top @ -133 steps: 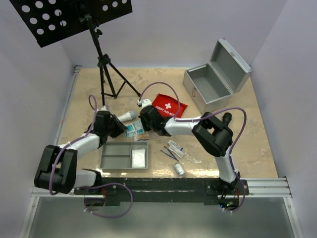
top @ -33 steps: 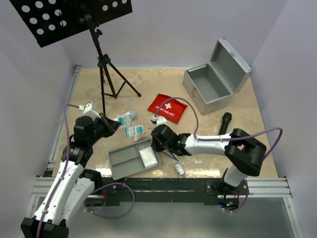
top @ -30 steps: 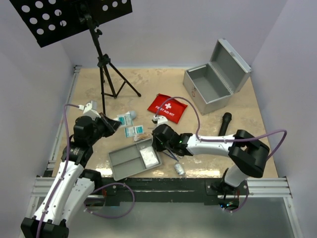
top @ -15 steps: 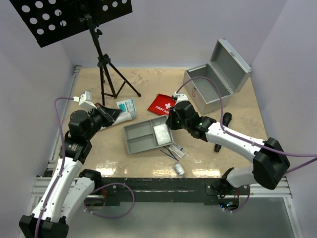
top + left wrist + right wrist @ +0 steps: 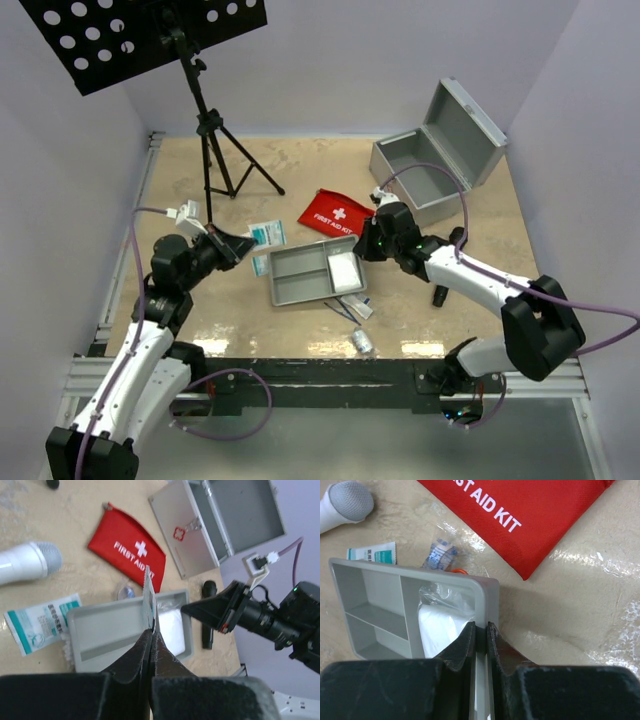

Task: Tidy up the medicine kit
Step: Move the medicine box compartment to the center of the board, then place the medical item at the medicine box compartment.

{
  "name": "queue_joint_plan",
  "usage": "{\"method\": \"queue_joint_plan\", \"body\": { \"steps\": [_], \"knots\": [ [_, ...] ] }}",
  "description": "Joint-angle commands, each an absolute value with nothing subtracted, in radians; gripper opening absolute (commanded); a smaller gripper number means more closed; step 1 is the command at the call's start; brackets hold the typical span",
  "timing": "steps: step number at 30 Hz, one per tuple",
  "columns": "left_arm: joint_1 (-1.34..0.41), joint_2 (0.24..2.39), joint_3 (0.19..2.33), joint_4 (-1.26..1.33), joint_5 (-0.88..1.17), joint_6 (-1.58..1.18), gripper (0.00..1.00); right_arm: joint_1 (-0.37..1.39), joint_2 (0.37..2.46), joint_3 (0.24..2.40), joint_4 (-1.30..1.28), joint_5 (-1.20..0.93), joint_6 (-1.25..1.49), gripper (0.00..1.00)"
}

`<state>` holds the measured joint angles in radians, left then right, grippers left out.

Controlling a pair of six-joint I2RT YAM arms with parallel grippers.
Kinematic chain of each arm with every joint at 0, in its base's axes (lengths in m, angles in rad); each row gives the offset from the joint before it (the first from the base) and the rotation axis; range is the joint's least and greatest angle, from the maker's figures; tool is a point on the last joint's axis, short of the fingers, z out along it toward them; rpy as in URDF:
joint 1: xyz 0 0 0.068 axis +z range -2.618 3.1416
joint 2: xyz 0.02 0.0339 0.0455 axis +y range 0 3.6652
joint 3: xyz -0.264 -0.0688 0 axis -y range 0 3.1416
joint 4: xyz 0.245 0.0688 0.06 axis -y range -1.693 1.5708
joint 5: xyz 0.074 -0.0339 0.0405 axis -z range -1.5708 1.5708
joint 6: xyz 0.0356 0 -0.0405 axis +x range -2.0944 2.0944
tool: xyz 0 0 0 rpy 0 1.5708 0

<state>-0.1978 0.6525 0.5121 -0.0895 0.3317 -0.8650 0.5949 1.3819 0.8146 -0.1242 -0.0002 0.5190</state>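
**Grey tray pinched at its right end**

The grey divided tray (image 5: 300, 281) sat mid-table between the two arms. Its long axis ran left to right, with the right end a touch farther from the bases. The right gripper (image 5: 362, 252) was clamped on the tray's right-hand short wall, one finger inside and one outside, beside the white packet (image 5: 344, 270) in that end compartment. The red pouch (image 5: 337, 213) lay just beyond that gripper, and the open metal case (image 5: 430, 165) stood farther back on the right. The left gripper (image 5: 243, 245), just left of the tray, pinched a thin sachet (image 5: 148, 592), seen edge-on from its wrist.
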Motion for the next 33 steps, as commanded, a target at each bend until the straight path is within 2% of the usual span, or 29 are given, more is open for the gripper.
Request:
{"method": "queue_joint_plan", "body": {
  "steps": [1,10,13,15,19,27,33],
  "knots": [
    [-0.196,0.658,0.410,0.087,0.455,-0.925,0.00,0.583,1.396,0.793,-0.023,-0.048,0.509,0.00],
    [-0.196,0.715,0.371,0.195,0.506,-0.933,0.00,0.583,1.402,0.772,-0.015,-0.008,0.488,0.00],
    [-0.196,0.721,0.353,0.207,0.508,-0.934,0.00,0.584,1.401,0.773,-0.021,-0.003,0.482,0.18],
    [-0.196,0.724,0.341,0.213,0.509,-0.936,0.00,0.584,1.396,0.773,-0.023,-0.003,0.482,0.37],
    [-0.196,0.723,0.322,0.221,0.511,-0.940,0.00,0.584,1.378,0.781,-0.029,-0.003,0.488,0.49],
    [-0.215,0.745,0.293,0.326,0.525,-1.023,0.00,0.584,1.292,0.833,-0.080,0.014,0.492,0.53],
    [-0.350,0.807,0.209,0.488,0.430,-1.111,0.00,0.584,1.256,0.851,-0.087,0.011,0.480,0.52]
  ]
}}
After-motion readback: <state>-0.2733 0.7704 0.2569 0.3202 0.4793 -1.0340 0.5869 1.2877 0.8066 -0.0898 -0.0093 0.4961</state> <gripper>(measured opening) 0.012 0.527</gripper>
